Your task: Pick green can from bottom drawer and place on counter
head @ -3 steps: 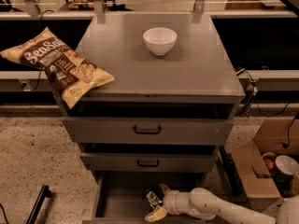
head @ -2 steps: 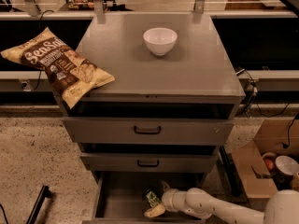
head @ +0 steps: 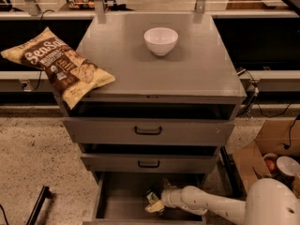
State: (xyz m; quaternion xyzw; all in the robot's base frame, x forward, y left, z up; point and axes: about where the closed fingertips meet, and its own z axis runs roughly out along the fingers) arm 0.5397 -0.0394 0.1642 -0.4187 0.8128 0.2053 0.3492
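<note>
Change since a second ago: small. My gripper [head: 154, 204] stays in the bottom drawer [head: 119, 201], straight below the white bowl [head: 161, 40]. The green can [head: 151, 196] lies in about the same spot against it. What moved is my arm [head: 206, 203]: its big rounded white shell now fills more of the corner down and right of the bowl. Bowl, chip bag [head: 58, 64] and both upper drawers [head: 148, 131] look unchanged.

Grip state: my gripper is open, not clamped on the can, only up against it. Can and gripper meet in view.

Materials and shapes:
- Can: small, shiny, mottled green metal, on the drawer floor. Orientation unclear.
- Bottom drawer: shallow grey metal tray with a bare matte floor, pulled out.
- Counter [head: 187, 78]: flat, matte grey metal rectangle under the bowl.
- Bowl: round, glossy white, standing upright.
- Chip bag: crinkled film printed brown and yellow, left of the bowl, hanging over the counter edge.
- Upper drawers: grey metal fronts with black handles, stacked below the bowl.
- Cardboard box [head: 262, 146]: brown, flaps open, down and right of the bowl on speckled floor.
</note>
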